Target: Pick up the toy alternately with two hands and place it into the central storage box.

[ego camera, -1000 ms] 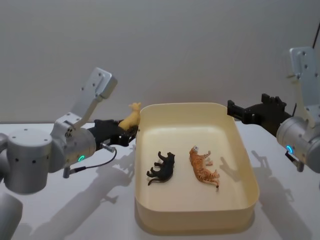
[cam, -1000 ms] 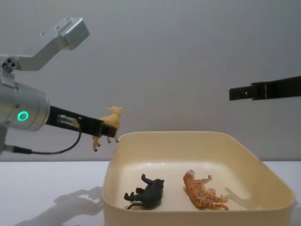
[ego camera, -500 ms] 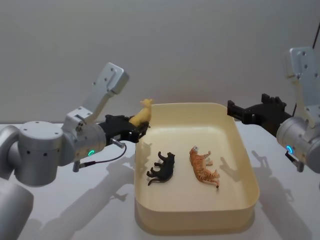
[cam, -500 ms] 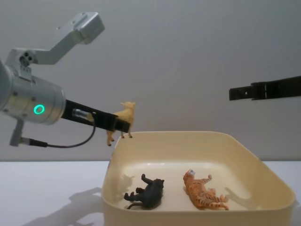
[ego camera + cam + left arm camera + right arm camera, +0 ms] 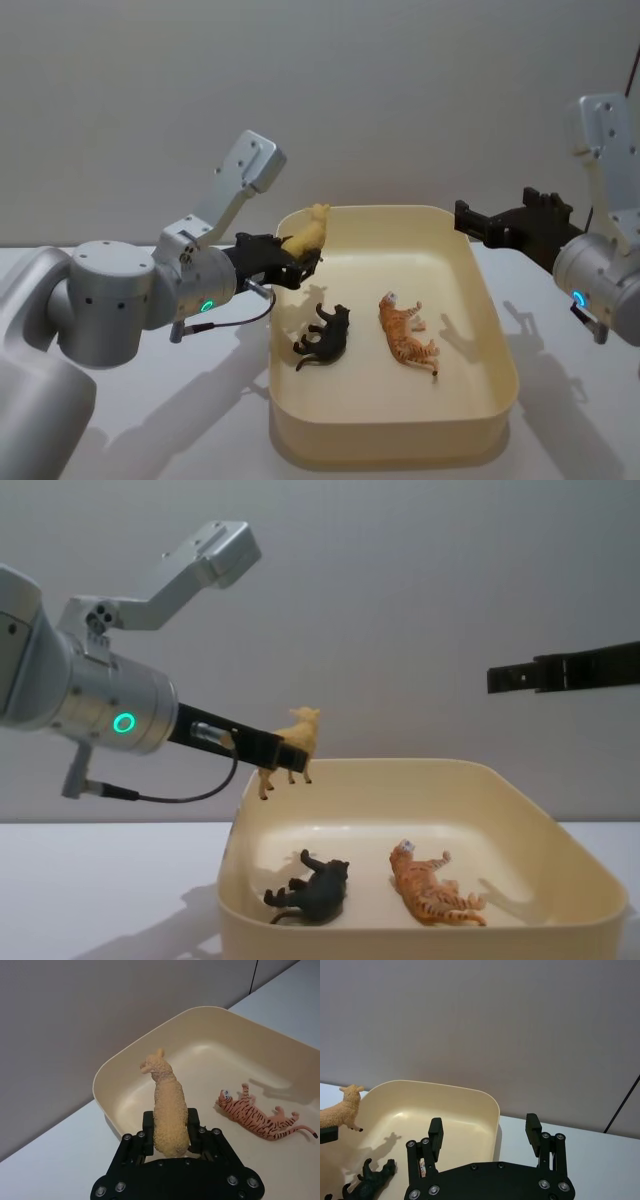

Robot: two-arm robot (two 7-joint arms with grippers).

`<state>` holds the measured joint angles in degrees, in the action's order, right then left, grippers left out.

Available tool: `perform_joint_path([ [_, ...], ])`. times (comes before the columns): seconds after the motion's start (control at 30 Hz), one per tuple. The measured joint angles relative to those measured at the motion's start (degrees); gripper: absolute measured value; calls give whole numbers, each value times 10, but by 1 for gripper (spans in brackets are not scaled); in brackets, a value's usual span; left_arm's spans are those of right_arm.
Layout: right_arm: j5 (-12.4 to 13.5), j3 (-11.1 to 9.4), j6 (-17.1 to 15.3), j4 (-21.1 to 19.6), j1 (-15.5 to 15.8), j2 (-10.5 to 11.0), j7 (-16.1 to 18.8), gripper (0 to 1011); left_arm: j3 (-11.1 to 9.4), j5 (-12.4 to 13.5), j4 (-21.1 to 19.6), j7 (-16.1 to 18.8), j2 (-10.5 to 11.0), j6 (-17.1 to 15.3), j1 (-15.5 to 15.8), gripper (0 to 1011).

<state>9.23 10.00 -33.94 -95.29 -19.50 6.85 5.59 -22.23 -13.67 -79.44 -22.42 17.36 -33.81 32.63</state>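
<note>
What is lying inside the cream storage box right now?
Inside the storage box lie a black animal toy and a tiger toy, both on their sides. The left gripper holds a tan sheep toy above its rim.

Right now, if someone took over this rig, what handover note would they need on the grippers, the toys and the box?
Left gripper: jaws shut on the tan sheep toy, held in the air over the far-left corner of the storage box.
Right gripper: jaws open and empty, raised beyond the box's far right corner.
Done: the black animal toy and the tiger toy lie on their sides on the box floor.
Left: carry the sheep further over the box and release it. I see no other toys on the table outside the box.
</note>
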Motion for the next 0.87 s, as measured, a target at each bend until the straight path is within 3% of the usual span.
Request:
perform_joint_path([
  [0.17, 0, 0, 0, 0, 0, 0, 0, 1001, -3, 1, 8, 1, -5, 4, 4, 463],
  [0.63, 0, 0, 0, 0, 0, 0, 0, 1001, -6, 1, 18, 4, -12, 8, 9, 937],
  [0.87, 0, 0, 0, 0, 0, 0, 0, 1001, -7, 2, 21, 5, -13, 9, 10, 1001],
])
